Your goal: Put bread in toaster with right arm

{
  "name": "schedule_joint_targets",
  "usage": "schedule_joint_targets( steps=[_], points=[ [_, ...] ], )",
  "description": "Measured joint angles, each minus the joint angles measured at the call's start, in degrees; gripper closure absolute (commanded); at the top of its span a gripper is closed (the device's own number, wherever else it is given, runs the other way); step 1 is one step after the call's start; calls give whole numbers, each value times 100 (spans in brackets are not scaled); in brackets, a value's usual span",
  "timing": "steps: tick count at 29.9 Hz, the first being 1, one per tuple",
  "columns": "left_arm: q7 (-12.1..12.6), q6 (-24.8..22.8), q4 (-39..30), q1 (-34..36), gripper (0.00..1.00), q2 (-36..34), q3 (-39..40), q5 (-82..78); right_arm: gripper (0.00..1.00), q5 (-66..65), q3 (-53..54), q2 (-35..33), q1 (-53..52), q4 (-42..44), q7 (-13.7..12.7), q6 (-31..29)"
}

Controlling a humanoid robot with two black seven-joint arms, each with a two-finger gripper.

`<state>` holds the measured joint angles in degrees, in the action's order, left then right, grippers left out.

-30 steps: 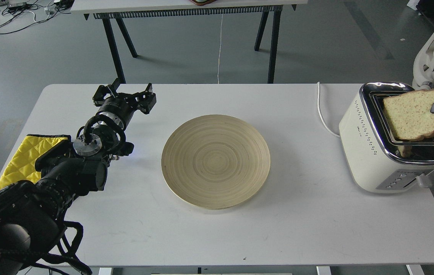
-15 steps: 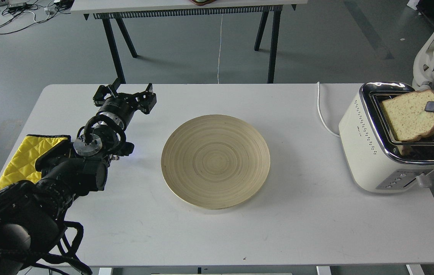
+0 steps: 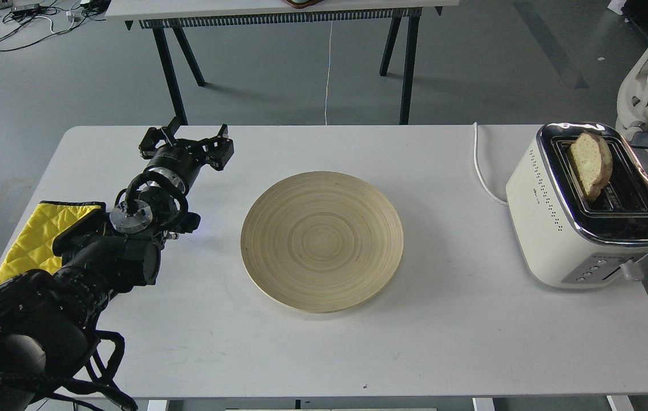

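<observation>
- White table (image 3: 449, 342), bare wooden plate (image 3: 322, 241) at center, well left of the right gripper (image 3: 643, 138).
- Toaster (image 3: 552, 228) just below-left of that gripper; white cord (image 3: 481, 171) left of the toaster; front markings too small to read.
- Left gripper (image 3: 187, 144) spread open, empty, beside yellow cloth (image 3: 33, 240).
- Bread (image 3: 591, 164) standing in the left slot, apart from the right gripper; grip state unclear at the frame edge.

The left arm (image 3: 96, 251) is black, with ribbed thick segments, a silver joint disc (image 3: 129, 215) behind the claw, and looped black cables (image 3: 147, 188) beside that disc.
</observation>
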<state>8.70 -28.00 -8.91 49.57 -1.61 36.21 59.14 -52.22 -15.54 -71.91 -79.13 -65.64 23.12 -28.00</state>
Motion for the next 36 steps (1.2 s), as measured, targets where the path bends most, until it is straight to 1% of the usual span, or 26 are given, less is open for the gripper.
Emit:
schedule_joint_targets(
  steps=[6,13,16,20,23,25,30,36],
  points=[
    [0,0,0,0,0,-2,0,1,5,764,388,153,-6,66,-1,0],
    [0,0,4,0,0,0,3,-1,4,2395,450,826,127,11,16,0],
    [-1,0,2,0,0,-3,2,-1,3,3102,476,1276,303,11,64,1],
    [0,0,1,0,0,-3,1,-1,3,3768,617,2096,718,74,175,1],
    [0,0,1,0,0,-2,1,-1,3,3878,1068,2690,1168,265,294,26],
    [-2,0,1,0,0,-2,0,0,3,3894,1547,3133,1557,548,351,42],
    [0,0,1,0,0,2,0,-1,3,3910,2582,4051,2258,1300,372,40],
    [0,0,3,0,0,-4,0,-1,2,3914,2835,4862,2460,1942,370,2]
  ],
)
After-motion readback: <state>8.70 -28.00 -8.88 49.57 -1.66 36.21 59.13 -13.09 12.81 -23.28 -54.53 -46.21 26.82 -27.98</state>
